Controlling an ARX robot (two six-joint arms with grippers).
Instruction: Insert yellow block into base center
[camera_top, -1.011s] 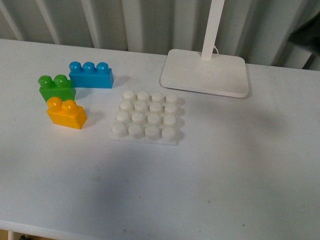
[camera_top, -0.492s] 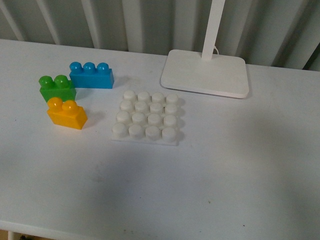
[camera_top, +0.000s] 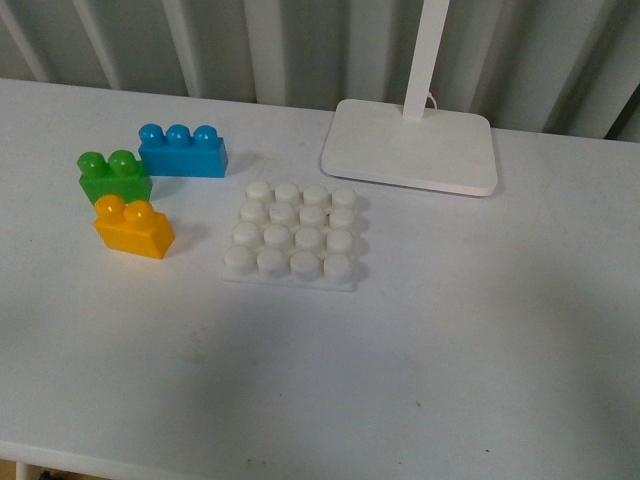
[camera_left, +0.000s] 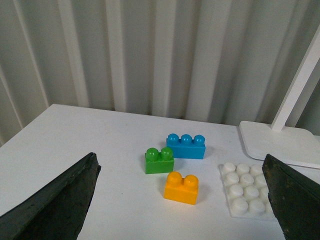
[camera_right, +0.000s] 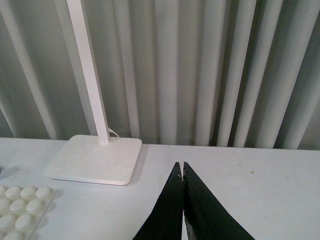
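Observation:
The yellow block (camera_top: 133, 229) lies on the white table, left of the base (camera_top: 291, 234), a flat white plate with a 4x4 stud grid. Its studs are bare. Neither arm shows in the front view. In the left wrist view the left gripper (camera_left: 182, 165) is open and empty, held above the table with the yellow block (camera_left: 181, 188) between its spread fingers (camera_left: 55, 205) and the base (camera_left: 246, 196) by the other finger. In the right wrist view the right gripper (camera_right: 181, 167) is shut on nothing, above bare table right of the base (camera_right: 20, 207).
A green two-stud brick (camera_top: 114, 176) sits just behind the yellow block and a blue three-stud brick (camera_top: 182, 150) behind that. A white lamp foot (camera_top: 410, 146) with its upright pole stands behind the base. A pleated grey curtain backs the table.
A dark shape at the far right edge one second ago has gone from the front view. The blocks and base have not moved.

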